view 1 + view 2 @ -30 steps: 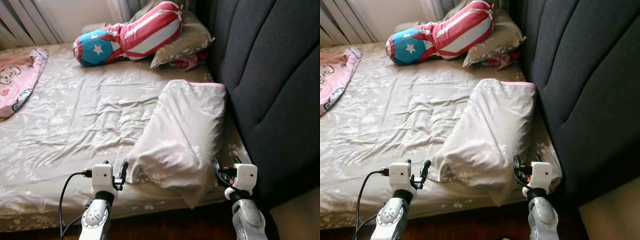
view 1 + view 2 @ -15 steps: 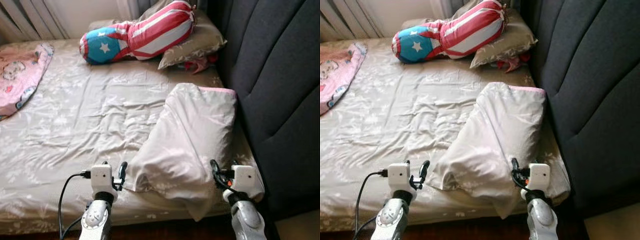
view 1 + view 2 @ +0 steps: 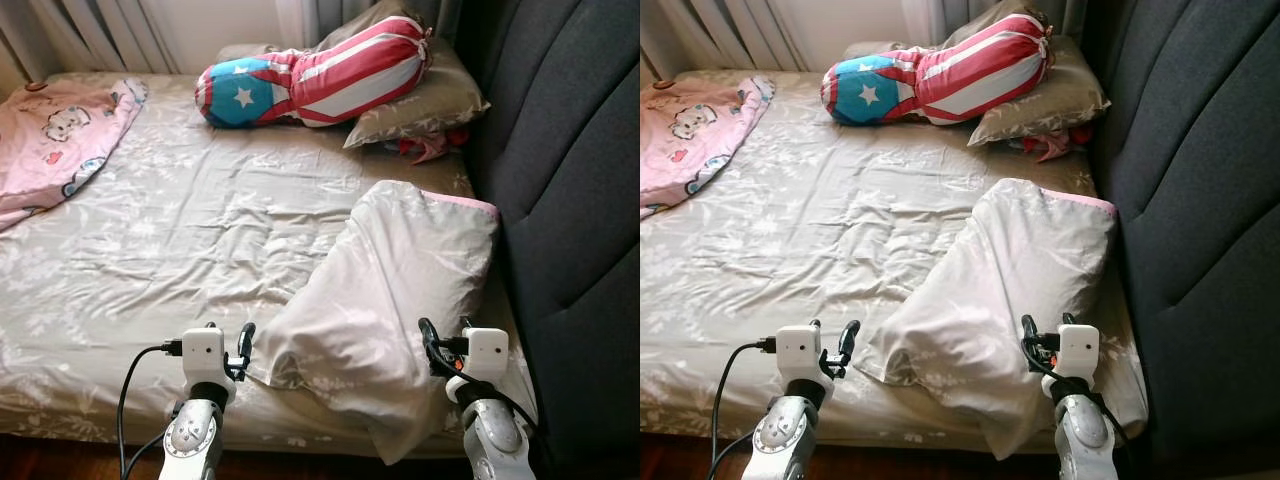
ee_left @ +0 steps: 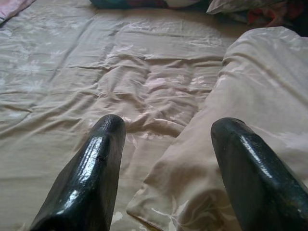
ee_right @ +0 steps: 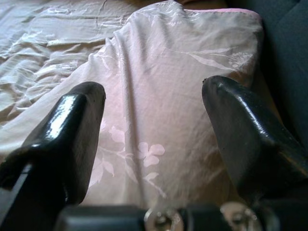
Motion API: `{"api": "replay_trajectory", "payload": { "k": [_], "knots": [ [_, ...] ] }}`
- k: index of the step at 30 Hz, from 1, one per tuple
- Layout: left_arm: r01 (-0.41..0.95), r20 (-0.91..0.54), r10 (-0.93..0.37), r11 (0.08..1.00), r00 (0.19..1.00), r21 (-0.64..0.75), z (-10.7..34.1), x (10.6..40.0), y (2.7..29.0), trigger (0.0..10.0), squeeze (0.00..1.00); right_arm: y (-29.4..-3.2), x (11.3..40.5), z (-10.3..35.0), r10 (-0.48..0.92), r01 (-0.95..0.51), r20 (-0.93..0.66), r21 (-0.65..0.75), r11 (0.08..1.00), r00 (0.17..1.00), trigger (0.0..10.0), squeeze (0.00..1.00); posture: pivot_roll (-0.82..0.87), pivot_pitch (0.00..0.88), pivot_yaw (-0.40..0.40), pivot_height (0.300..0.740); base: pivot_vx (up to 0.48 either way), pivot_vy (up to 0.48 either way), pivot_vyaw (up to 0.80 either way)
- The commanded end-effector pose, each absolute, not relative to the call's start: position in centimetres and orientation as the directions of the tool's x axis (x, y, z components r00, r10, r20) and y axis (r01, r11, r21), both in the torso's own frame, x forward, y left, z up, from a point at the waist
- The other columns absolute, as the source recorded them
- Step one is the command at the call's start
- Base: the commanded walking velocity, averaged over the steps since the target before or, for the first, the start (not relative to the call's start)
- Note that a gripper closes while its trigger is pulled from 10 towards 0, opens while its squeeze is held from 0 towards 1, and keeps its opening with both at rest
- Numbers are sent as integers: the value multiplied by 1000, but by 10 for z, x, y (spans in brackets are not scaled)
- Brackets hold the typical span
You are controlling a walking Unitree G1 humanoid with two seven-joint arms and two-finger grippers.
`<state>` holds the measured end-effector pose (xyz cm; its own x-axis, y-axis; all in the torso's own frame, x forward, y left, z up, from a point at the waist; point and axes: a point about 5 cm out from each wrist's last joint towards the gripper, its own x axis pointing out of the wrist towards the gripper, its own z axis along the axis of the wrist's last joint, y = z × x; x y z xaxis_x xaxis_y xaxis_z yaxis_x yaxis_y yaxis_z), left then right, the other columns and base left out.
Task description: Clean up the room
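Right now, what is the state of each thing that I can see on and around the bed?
Pillow: lying slanted on the bed, corner hanging over the near edge.
Bed sheet: wrinkled.
Striped cushion: lying on a second pillow.
Pink blanket: bunched at the far left.
Left hand: open, at the pillow's corner.
Right hand: open, over the pillow.

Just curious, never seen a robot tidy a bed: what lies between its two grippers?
In the left eye view, the near end of the pale pillow lies between the left gripper and right gripper.
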<state>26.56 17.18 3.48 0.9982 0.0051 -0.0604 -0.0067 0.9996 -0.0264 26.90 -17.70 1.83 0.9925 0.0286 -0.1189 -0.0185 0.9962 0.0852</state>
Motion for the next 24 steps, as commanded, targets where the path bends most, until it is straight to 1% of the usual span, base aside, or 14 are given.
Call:
{"api": "replay_trajectory", "payload": {
  "k": [1,20,24],
  "knots": [
    [-11,-59,8,999,998,-39,36,265,172,10000,0,-178,265,13,24,-10,-145,96,995,989,10000,0,-138,156,-1,740,0,0,0],
    [16,-68,-18,999,997,-38,38,265,173,10000,0,-171,269,4,9,12,-200,104,994,980,10000,0,-120,173,15,740,0,0,0],
    [17,-71,-20,999,997,-42,38,265,172,10000,0,-170,269,3,14,9,-205,109,994,979,10000,0,-122,175,12,740,269,0,0]
  ]
}}
